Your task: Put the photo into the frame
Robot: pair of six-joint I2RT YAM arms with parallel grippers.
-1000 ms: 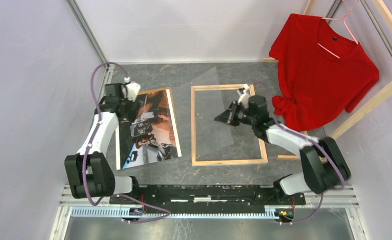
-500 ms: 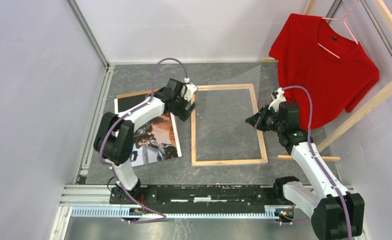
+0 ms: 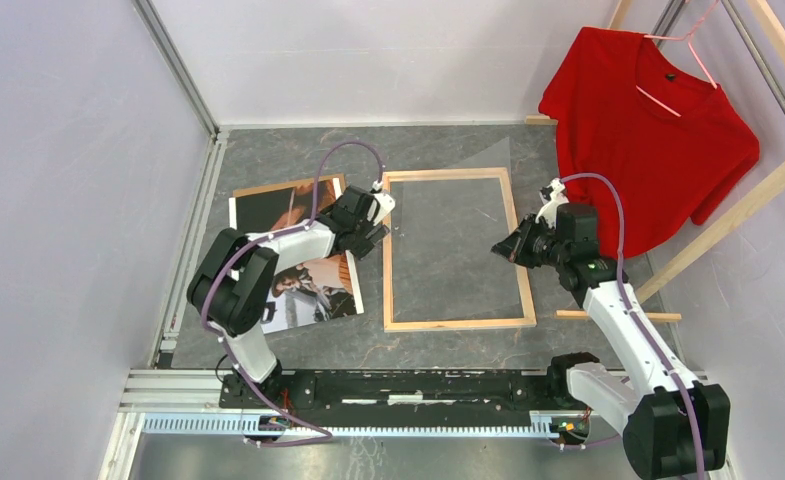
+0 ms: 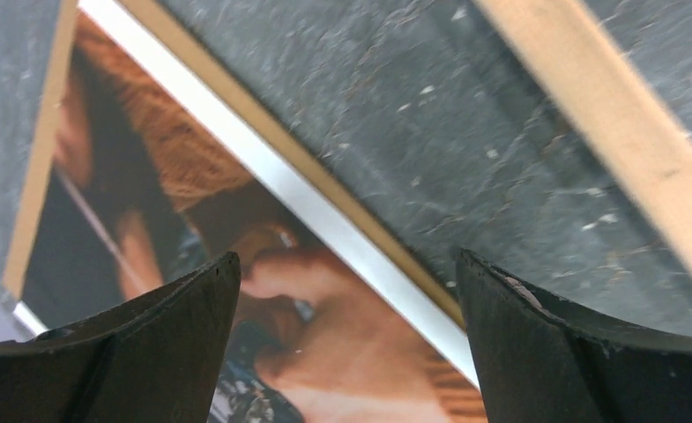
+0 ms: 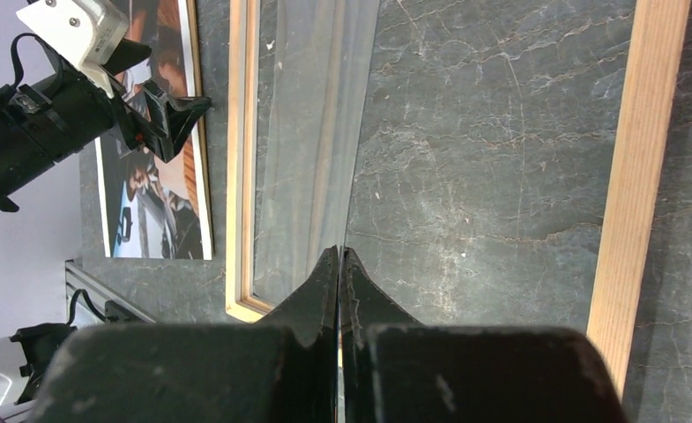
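The photo (image 3: 298,270) lies face up at the left on a brown hardboard sheet (image 3: 268,188). The frame (image 3: 386,260) lies to its right, light-wood side up. My left gripper (image 3: 373,235) hangs open low over the photo's right edge; the left wrist view shows the photo (image 4: 324,352) and its white border between the spread fingers of that gripper (image 4: 346,264), and the frame rail (image 4: 606,115) beyond. My right gripper (image 3: 508,248) is shut on a clear sheet (image 3: 468,190) tilted above the frame; in the right wrist view this sheet (image 5: 311,132) runs edge-on out of the gripper (image 5: 339,251).
A red shirt (image 3: 648,140) hangs on a wooden rack (image 3: 738,210) at the back right. A foot of the rack lies right of the frame. Pale walls close in the left and back.
My left arm swung from the photo's left side to its right edge beside the frame. My right gripper carried the clear sheet from the frame's middle toward its right rail.
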